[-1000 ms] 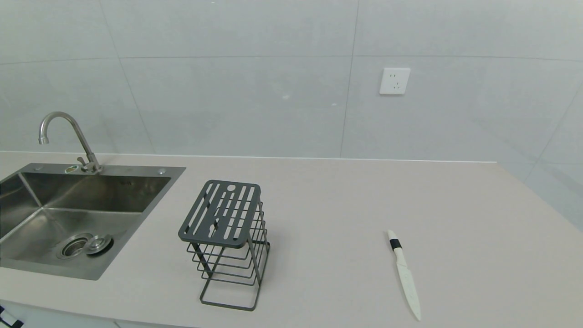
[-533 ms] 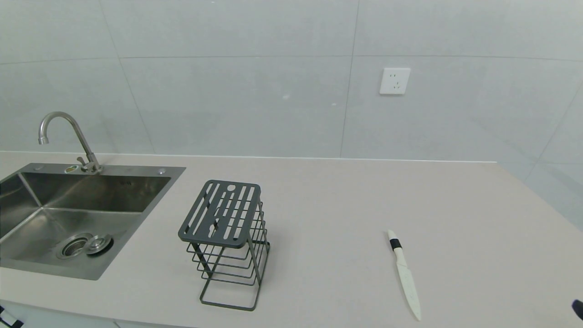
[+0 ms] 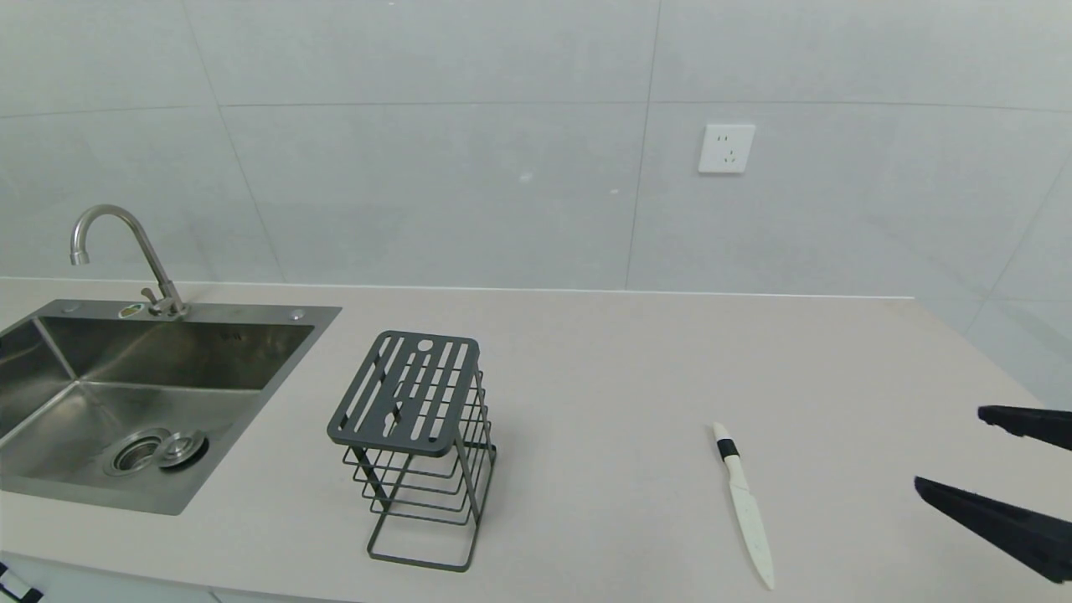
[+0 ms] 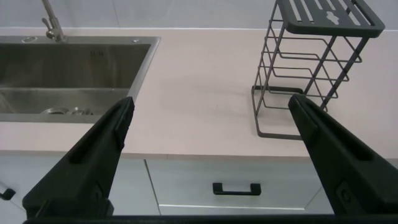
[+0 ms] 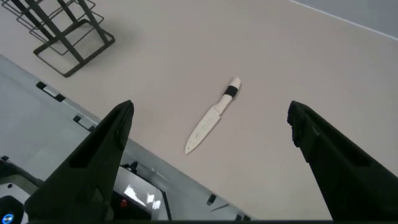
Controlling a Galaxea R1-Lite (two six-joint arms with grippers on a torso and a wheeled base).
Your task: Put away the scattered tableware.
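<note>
Knife (image 3: 742, 502) lies flat on the pale counter (image 3: 603, 368), black-banded handle toward the wall and tip toward the front edge, well to the right of the dark wire rack (image 3: 410, 444), which stands beside the sink (image 3: 209, 335). The right gripper (image 3: 948, 448) hangs near the knife's right side, jaws spread wide and empty. The left gripper (image 4: 211, 101) is also wide open and holds nothing, low at the counter's front edge.

One knife (image 3: 742, 502), just the one. One wire rack (image 3: 402, 392). One sink (image 3: 193, 356), carrying one tap (image 3: 151, 255), one drain (image 3: 134, 455) and one plug (image 3: 180, 448). One wall socket (image 3: 726, 149), several drawer handles (image 4: 236, 188). And two grippers: the left gripper (image 4: 211, 102) and the right gripper (image 3: 948, 446).
</note>
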